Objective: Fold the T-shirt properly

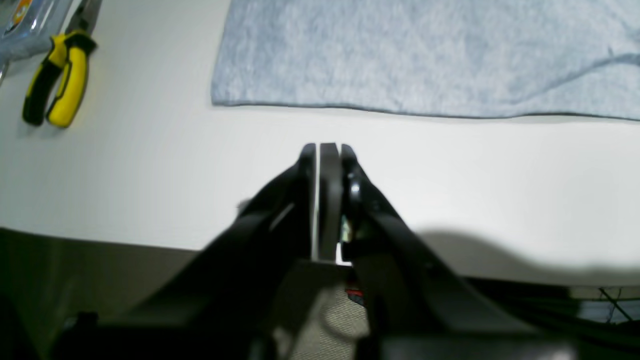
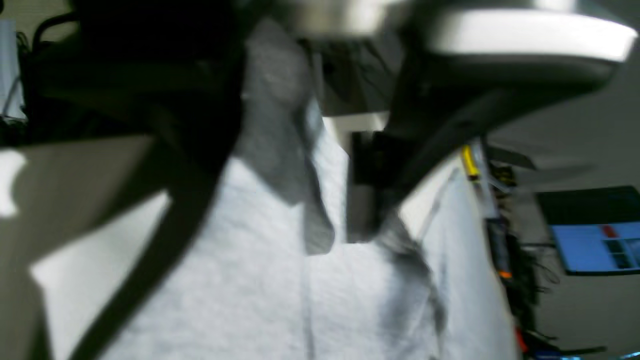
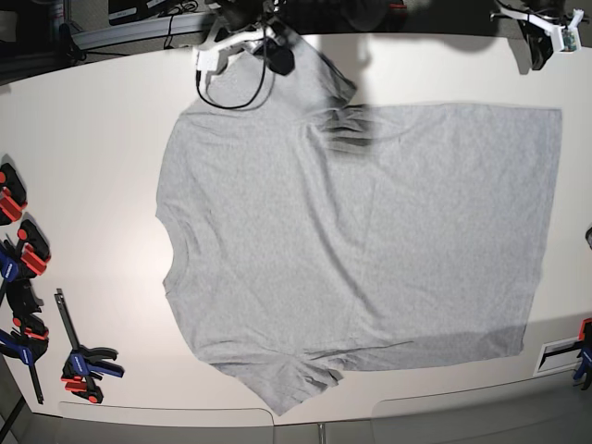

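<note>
The light grey T-shirt (image 3: 351,240) lies spread flat on the white table (image 3: 102,139), plain side up, neck to the left and hem to the right. My right gripper (image 3: 277,57) is at the far sleeve. In the blurred right wrist view, a fold of the T-shirt (image 2: 280,125) stands up between the fingers of the right gripper (image 2: 325,220), which is closing on it. My left gripper (image 1: 327,147) is shut and empty. It hovers over bare table (image 1: 450,165), just short of the T-shirt's (image 1: 425,55) edge.
Yellow-and-black pliers (image 1: 55,80) lie on the table to the left of my left gripper. Several red, blue and black clamps (image 3: 28,277) sit along the left edge, and another clamp (image 3: 583,356) at the lower right. A black cable (image 3: 231,92) loops onto the shirt's shoulder.
</note>
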Robot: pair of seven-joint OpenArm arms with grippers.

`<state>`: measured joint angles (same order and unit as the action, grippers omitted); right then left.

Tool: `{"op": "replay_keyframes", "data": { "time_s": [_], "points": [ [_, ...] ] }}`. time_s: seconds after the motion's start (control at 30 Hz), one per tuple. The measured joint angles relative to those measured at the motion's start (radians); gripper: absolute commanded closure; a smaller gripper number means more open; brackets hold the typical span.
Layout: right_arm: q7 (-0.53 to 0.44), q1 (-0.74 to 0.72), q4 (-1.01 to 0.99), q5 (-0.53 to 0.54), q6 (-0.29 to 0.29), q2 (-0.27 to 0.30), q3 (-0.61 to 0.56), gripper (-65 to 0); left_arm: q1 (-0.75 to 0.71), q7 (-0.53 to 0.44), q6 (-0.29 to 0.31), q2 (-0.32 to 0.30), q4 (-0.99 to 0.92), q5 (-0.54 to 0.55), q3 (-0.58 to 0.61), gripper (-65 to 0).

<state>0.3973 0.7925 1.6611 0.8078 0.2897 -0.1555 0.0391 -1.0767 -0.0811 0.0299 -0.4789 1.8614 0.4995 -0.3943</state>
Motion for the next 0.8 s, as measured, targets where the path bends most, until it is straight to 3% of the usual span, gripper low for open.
{"op": "replay_keyframes", "data": {
  "time_s": [0.17,0.37,0.47,0.63,0.8],
  "points": [
    [0.004,0.0,-0.003,-0.004,-0.001,0.0,0.0,0.0,0.033,0.093,0.0,0.003,0.0,-0.001,-0.002,0.0],
    [0.004,0.0,-0.003,-0.004,-0.001,0.0,0.0,0.0,0.099,0.159,0.003,0.003,0.0,0.005,-0.079,-13.9],
    [0.003,0.0,-0.003,-0.005,-0.001,0.0,0.0,0.0,0.143,0.249,0.019,0.006,-0.001,0.096,-0.151,-15.6],
    [0.004,0.0,-0.003,-0.005,0.006,0.001,0.0,0.0,0.25,0.392,0.134,0.005,-0.001,0.278,-0.282,-15.6],
    [0.004,0.0,-0.003,-0.005,0.006,0.0,0.0,0.0,0.283,0.416,0.16,0.005,-0.019,0.335,-0.336,-15.5]
  ]
}}
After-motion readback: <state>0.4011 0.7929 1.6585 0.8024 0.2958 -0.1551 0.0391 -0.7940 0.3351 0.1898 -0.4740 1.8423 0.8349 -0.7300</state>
